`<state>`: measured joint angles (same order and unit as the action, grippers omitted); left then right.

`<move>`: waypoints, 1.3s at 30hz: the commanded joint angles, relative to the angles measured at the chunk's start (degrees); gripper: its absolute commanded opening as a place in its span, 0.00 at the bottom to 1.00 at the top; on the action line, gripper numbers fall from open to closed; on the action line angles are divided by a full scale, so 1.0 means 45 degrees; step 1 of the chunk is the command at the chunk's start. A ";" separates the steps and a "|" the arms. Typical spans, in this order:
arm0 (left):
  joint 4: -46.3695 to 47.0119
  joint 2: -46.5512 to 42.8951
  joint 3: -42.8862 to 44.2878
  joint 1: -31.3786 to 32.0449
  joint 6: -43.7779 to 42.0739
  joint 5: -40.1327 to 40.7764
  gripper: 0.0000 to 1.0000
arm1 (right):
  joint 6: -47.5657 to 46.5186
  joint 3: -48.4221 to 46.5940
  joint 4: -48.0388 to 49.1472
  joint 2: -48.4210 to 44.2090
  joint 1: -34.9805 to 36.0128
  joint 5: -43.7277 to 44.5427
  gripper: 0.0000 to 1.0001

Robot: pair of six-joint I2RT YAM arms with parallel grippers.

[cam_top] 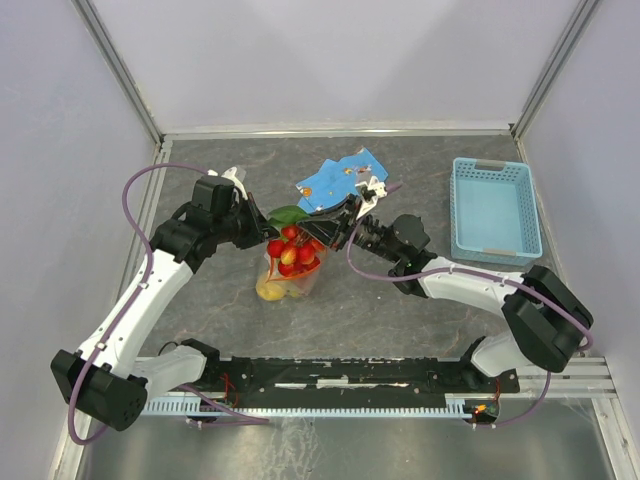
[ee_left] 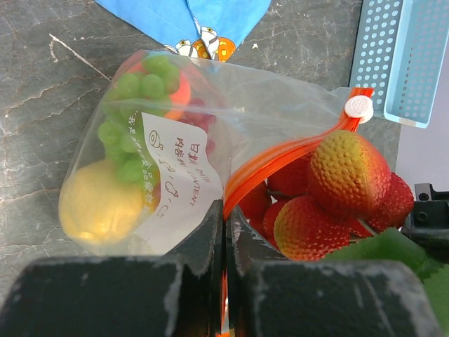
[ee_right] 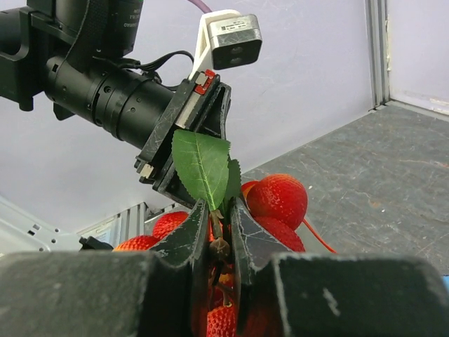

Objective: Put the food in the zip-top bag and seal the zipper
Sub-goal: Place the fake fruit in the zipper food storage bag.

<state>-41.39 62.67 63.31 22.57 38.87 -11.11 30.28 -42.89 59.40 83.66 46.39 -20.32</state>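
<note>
Left gripper jaws together, pinching the zipper at the zip-top bag mouth. Right gripper clamped on the stem of the lychees, leaf sticking up. Lychees sit at the mouth, partly outside. Lemon and green grapes inside. Blue cloth just beyond.

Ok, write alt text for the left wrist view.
The left hand pinches the orange zipper of a clear zip-top bag holding a yellow lemon and green grapes. Red lychees crowd its open mouth. A light-blue basket sits at top right, on the grey table.
</note>
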 commanded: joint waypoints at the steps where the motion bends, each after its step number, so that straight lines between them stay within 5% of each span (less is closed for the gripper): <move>1: 0.0430 -0.0138 0.0228 -0.0080 0.0405 -0.0126 0.03 | -0.0506 -0.0249 0.0096 -0.0620 0.0042 -0.0423 0.02; 16: 0.0288 0.0109 0.0314 -0.0074 0.0245 0.0172 0.03 | 0.0183 -0.0458 -0.0543 -0.0340 0.0047 -0.2832 0.02; 22: 0.0046 -0.0080 0.0385 -0.0074 -0.0035 0.0478 0.03 | -0.1182 -0.0935 -0.4378 -0.0807 0.0042 -0.0667 0.02; 27: 0.0108 -0.0129 0.0224 -0.0079 -0.0161 0.0407 0.03 | -0.1146 -0.1888 -0.6442 -0.0594 0.0042 -0.0815 0.02; 39: 0.0814 -0.0617 -0.0364 -0.0060 -0.0488 -0.0133 0.03 | 0.0554 -0.6995 -1.5020 0.1628 0.0059 -0.0272 0.02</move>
<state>-41.19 61.93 62.61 22.57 39.11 -9.74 28.80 -67.42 5.67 88.07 46.39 -23.24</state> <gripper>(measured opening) 0.043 0.195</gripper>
